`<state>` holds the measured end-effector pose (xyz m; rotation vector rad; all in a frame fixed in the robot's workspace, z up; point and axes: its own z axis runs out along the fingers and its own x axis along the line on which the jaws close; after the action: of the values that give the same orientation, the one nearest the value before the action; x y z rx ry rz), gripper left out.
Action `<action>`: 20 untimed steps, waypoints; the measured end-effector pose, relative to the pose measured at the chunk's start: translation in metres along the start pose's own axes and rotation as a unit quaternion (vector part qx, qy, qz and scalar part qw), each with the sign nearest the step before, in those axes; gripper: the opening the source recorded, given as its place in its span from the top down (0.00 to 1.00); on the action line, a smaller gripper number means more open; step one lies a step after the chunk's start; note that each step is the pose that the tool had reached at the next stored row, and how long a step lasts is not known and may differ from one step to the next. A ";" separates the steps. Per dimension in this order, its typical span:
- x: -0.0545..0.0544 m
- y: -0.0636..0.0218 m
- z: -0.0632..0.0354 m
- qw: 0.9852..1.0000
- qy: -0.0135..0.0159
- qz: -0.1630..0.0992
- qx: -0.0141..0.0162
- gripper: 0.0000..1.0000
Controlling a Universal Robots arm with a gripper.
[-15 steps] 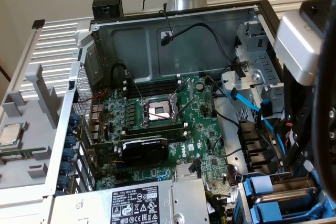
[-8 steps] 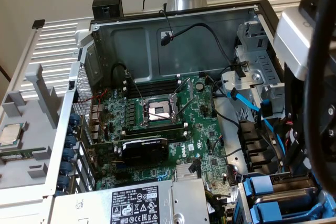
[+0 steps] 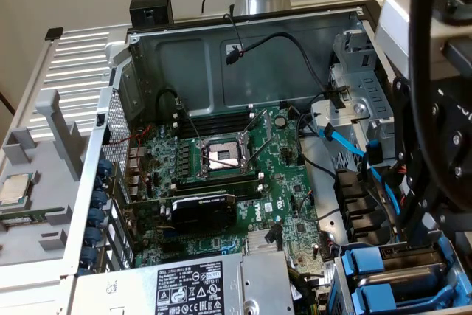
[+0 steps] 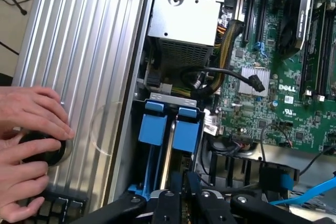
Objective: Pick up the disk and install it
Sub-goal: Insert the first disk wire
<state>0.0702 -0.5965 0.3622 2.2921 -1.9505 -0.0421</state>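
Inside the open computer case point(image 3: 192, 57), the pincer point(image 4: 184, 178), nearly closed, hangs just over the blue-framed disk point(image 4: 186, 136).

Free room over green circuit motherboard point(image 3: 287, 204), exterior view centre. At 5 o'clock blue plastic drive carriers point(image 3: 366, 263) fill bay; blue flat data cables point(image 3: 346, 143) cross at their 11 o'clock. Person's hands point(image 4: 31, 145) rest on ribbed silver panel point(image 4: 89, 51) alongside.

Gripper point(image 4: 184, 184) low over drive bay, close to two blue carriers point(image 4: 153, 129) standing side by side in bay. Thin silver strip point(image 4: 166, 161) between carriers. Person's two hands point(image 4: 31, 111) on black round knob point(image 4: 50, 150) at ribbed silver panel point(image 4: 89, 51). Metal power supply box point(image 4: 184, 19) beside green Dell motherboard point(image 4: 273, 93); black cable point(image 4: 226, 73) crosses board edge.
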 end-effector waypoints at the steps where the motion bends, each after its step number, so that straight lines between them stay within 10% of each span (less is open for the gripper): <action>1: -0.001 -0.0004 -0.0002 1.000 0.007 0.001 -0.002 0.83; 4: -0.003 -0.0020 -0.0004 1.000 0.019 0.002 -0.006 0.83; 7: -0.004 -0.0049 -0.0009 1.000 0.021 0.003 -0.007 0.83; 20: -0.004 -0.0106 -0.0013 0.999 0.018 0.030 -0.009 0.83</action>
<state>0.0801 -0.5911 0.3619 2.2061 -1.9901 -0.0128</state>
